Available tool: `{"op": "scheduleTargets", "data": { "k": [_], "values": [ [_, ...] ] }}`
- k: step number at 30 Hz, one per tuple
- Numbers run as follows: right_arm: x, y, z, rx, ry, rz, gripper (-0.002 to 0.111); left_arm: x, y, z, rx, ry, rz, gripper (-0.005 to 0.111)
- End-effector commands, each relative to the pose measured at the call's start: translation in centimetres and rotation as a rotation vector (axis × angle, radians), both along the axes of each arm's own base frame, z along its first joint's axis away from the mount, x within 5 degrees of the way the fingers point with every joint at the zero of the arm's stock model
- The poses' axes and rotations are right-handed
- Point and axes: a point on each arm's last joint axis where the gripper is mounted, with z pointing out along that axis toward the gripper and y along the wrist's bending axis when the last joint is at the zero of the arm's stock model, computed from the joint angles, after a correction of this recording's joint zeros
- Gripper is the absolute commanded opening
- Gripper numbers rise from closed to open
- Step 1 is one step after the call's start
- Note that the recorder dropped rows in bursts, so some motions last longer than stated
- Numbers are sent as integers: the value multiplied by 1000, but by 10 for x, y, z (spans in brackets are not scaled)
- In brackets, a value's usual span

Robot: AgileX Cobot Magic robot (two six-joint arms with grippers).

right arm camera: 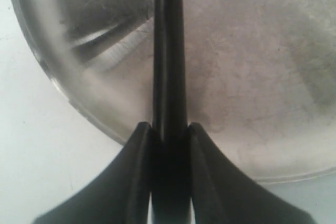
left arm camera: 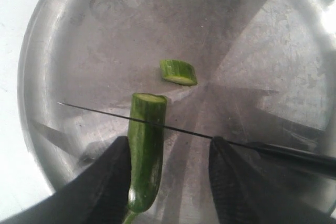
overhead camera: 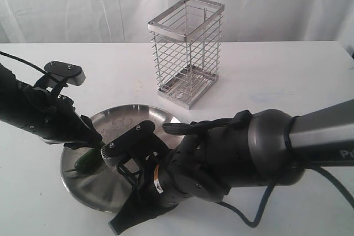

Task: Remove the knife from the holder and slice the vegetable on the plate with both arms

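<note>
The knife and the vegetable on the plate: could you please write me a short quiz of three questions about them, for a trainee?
1. Fill in: the right gripper is shut on the ____ of the knife.
2. How many cut-off pieces lie on the plate near the vegetable? A none, B one, C three.
3. True or false: the knife stands in the holder.
Key: 1 handle. 2 B, one slice. 3 false; its blade crosses the vegetable on the plate.
</note>
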Motion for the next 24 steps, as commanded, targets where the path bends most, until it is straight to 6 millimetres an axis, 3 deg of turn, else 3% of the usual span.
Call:
{"op": "scheduleTargets", "data": {
  "k": [1,24],
  "values": [
    [3,-1,2,18,-9,-10,0,-2,-1,3,-17,10,0,51],
    [10,-4,3,33,-14,-34,0,-2,-1,3,-17,13,-2,51]
  ]
}}
